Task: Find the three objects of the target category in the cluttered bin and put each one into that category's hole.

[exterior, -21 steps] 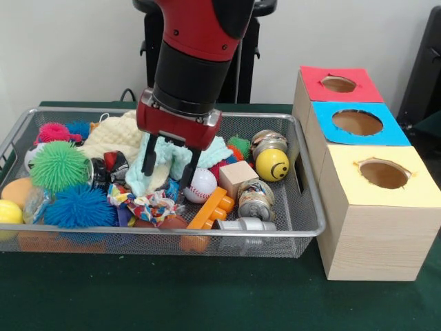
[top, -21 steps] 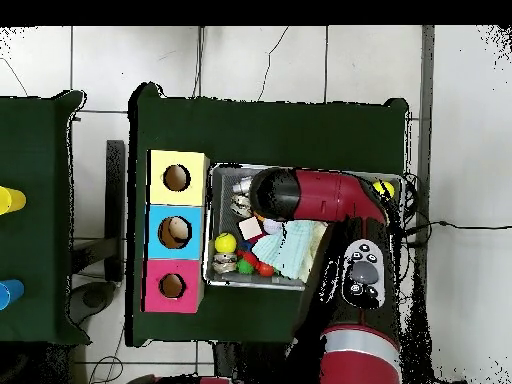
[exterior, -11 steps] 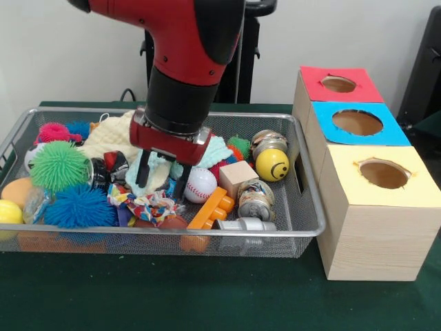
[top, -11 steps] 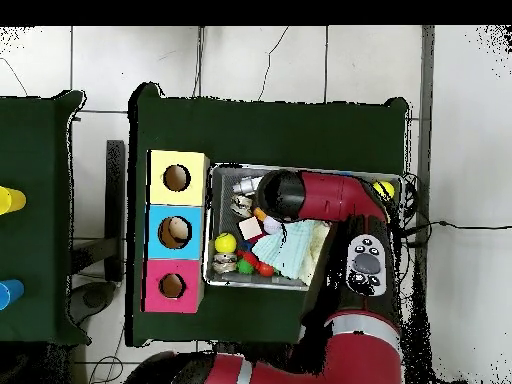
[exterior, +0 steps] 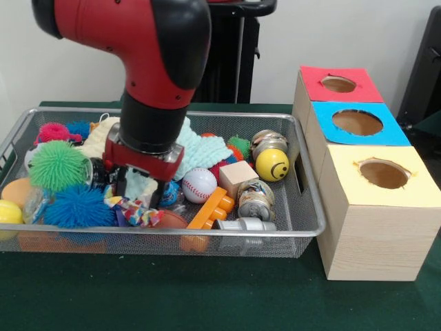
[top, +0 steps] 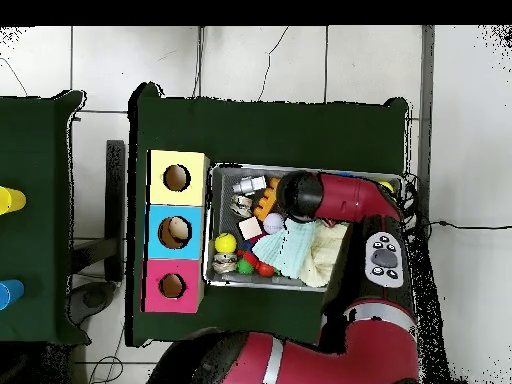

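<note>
Presently, itemised:

1. My gripper: lowered into the wire basket, left of centre, jaws down among a multicoloured rag toy and a pale mint cloth. The jaws are spread; I cannot tell whether they grip anything.
2. Basket contents, left end: green spiky ball, blue spiky ball, pink spiky ball, yellow ball.
3. Basket contents, right of my gripper: baseball, orange building brick, wooden cube, yellow smiley ball, metal tins, silver fitting.
4. Boxes on the green bench, just beside the basket: red-topped box, blue-topped box, yellow-topped box, one round hole in each.
5. Writing: none legible; the only marking is the smiley face.
</note>
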Available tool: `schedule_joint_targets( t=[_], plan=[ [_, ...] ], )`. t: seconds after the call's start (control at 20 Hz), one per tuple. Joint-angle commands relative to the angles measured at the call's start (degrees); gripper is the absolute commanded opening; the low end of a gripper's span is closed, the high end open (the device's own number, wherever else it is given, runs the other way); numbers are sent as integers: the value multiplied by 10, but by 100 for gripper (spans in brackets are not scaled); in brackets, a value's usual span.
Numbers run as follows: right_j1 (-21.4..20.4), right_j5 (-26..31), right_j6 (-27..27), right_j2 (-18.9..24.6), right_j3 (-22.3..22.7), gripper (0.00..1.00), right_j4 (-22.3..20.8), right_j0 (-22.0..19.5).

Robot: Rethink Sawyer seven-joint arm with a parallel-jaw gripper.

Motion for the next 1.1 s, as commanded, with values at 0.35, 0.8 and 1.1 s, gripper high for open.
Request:
schedule_joint_targets(
  t=[0.35,0.8,1.1],
  plan=[
    [40,32,-5,57,-28,100,-7,-22],
    [29,23,16,55,-3,100,-1,-12],
    [30,12,24,54,4,100,-1,-9]
  ],
)
